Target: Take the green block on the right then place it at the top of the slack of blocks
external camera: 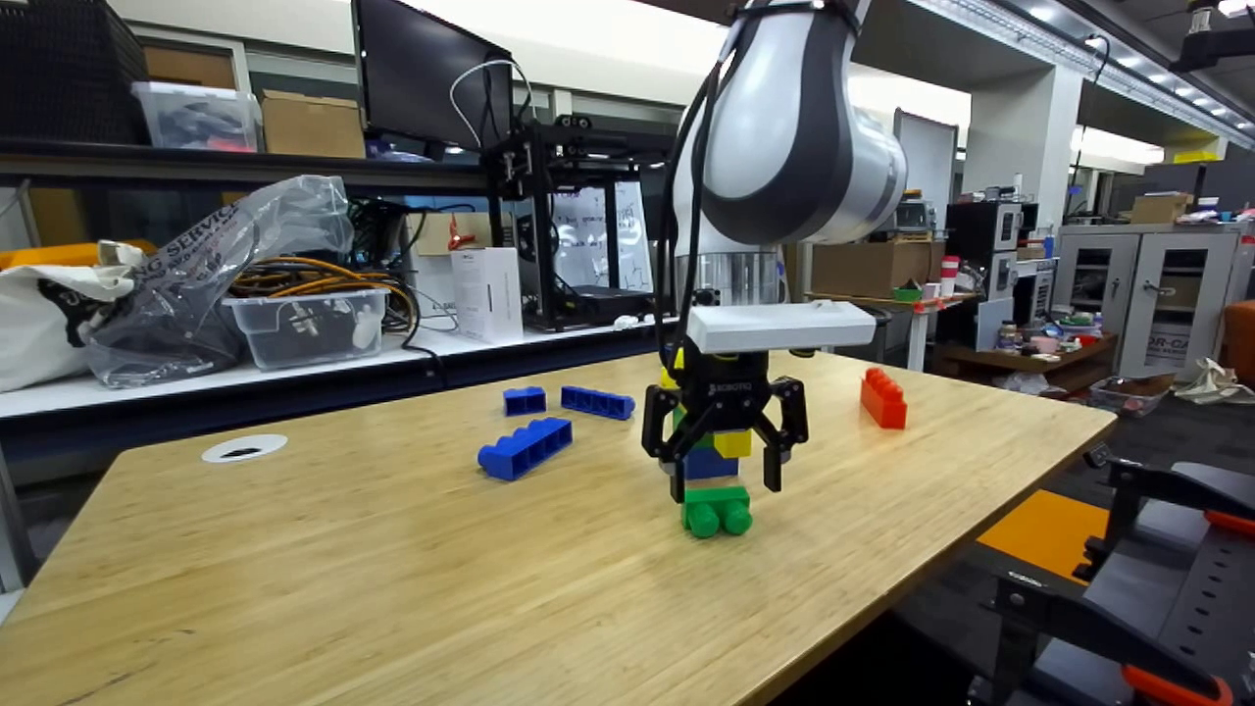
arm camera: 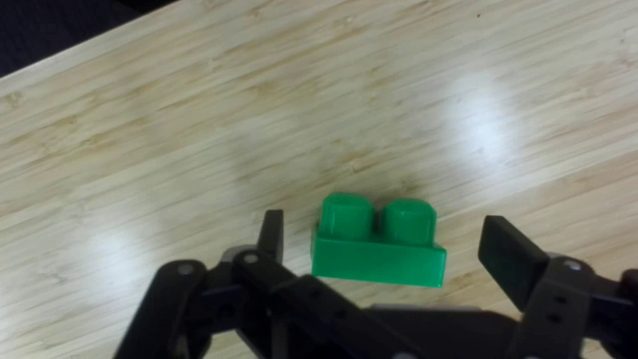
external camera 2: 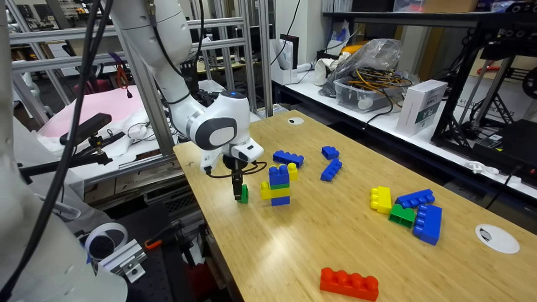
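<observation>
The green block (external camera: 717, 512) lies on its side on the table, its two studs pointing sideways; it also shows in an exterior view (external camera 2: 244, 194) and in the wrist view (arm camera: 379, 262). My gripper (external camera: 726, 484) points down over it, open and empty. In the wrist view the block is between the fingers (arm camera: 383, 224), with a gap on each side. The stack of blocks (external camera 2: 280, 193) stands upright beside the gripper, with blue, yellow, green and blue layers from the bottom. A yellow piece (external camera 2: 292, 172) shows at its top. In an exterior view the gripper partly hides the stack (external camera: 711, 463).
Several blue blocks (external camera 2: 288, 158) lie beyond the stack. Another green block (external camera 2: 402, 215) lies among a yellow block (external camera 2: 381, 199) and blue blocks (external camera 2: 428, 224). A red block (external camera 2: 349, 284) lies apart; it also shows in an exterior view (external camera: 883, 399). The table edge (external camera 2: 218, 235) runs near the gripper.
</observation>
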